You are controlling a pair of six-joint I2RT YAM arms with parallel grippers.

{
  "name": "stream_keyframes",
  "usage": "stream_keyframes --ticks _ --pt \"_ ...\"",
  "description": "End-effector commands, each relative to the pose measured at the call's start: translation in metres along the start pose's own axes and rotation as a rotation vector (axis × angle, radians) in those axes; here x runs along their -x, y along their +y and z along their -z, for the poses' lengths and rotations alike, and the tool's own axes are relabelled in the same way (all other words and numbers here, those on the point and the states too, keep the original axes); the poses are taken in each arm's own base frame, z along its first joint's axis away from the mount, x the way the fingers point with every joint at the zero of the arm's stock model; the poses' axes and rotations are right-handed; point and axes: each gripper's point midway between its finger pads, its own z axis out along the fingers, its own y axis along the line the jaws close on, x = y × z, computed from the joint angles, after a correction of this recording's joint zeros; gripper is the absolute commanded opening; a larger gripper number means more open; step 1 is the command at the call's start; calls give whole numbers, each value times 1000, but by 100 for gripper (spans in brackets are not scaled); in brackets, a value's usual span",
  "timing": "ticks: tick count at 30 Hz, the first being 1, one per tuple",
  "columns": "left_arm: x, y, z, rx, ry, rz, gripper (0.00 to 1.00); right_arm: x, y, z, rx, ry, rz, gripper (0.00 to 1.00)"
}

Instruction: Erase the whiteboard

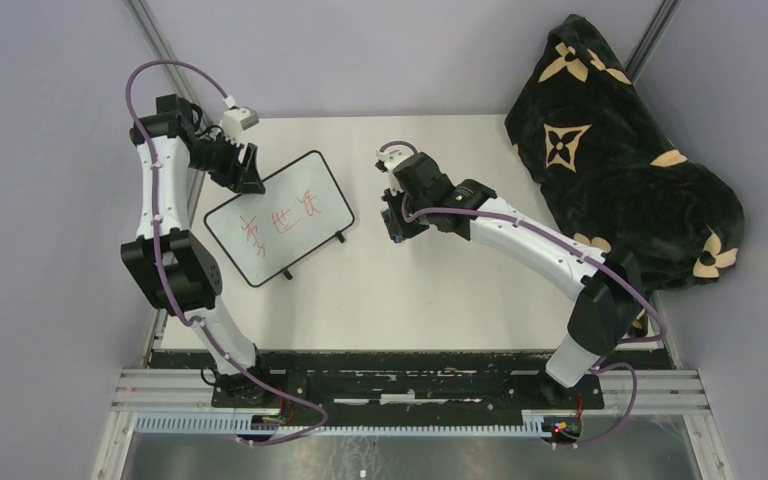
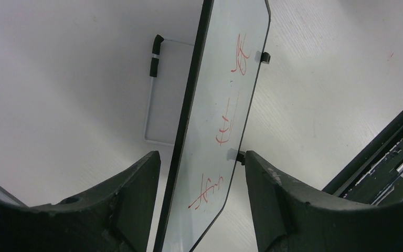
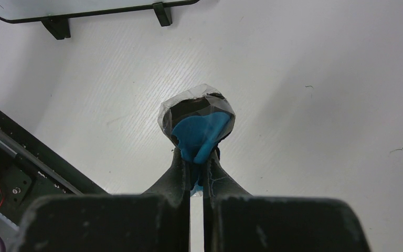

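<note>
The whiteboard (image 1: 280, 215) with red writing stands tilted on its stand at the table's left. It also shows in the left wrist view (image 2: 225, 89), and its lower edge shows in the right wrist view (image 3: 84, 8). My left gripper (image 1: 243, 172) is open near the middle of the board's far long edge. Its fingers (image 2: 136, 194) straddle the board's edge with a gap on each side (image 2: 202, 157). My right gripper (image 1: 397, 222) is to the right of the board, above the table. It is shut (image 3: 197, 157) on a blue eraser (image 3: 199, 131) wrapped in clear plastic.
A black blanket (image 1: 620, 150) with tan patterns is heaped at the back right. The board's wire stand (image 2: 149, 105) and black clip feet (image 3: 162, 13) rest on the white table (image 1: 440, 290). A metal rail (image 1: 410, 385) runs along the near edge.
</note>
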Motion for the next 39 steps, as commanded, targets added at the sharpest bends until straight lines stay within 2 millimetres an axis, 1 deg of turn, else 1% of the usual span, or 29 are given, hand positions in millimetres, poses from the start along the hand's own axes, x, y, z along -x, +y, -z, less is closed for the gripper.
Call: stream_keyframes --ticks 1,3,7,10,13,18,22,29,34,39 --pt "5 -7 4 -54 -24 -56 66 27 9 5 20 -80 -5 1" --pt "1 -2 7 -46 -40 -40 66 26 8 4 17 -77 -6 1" --pt "-9 21 21 -27 -107 51 65 22 11 1 24 -67 -7 1" --pt "-18 28 32 -14 -128 77 65 21 14 -3 31 -57 -6 0" --pt "-29 26 37 -7 -134 83 65 21 19 -6 40 -56 -4 1" --pt "-53 19 39 -21 -135 115 64 22 26 -10 54 -53 3 1" --pt "-67 21 44 -23 -156 151 62 21 34 -13 74 -49 10 1" --pt "-79 26 55 -24 -165 171 61 20 40 -16 81 -40 18 1" --pt "-85 26 56 -36 -170 186 57 22 41 -17 77 -44 23 0" --pt "-87 27 55 -48 -180 191 54 24 43 -22 83 -47 25 1"
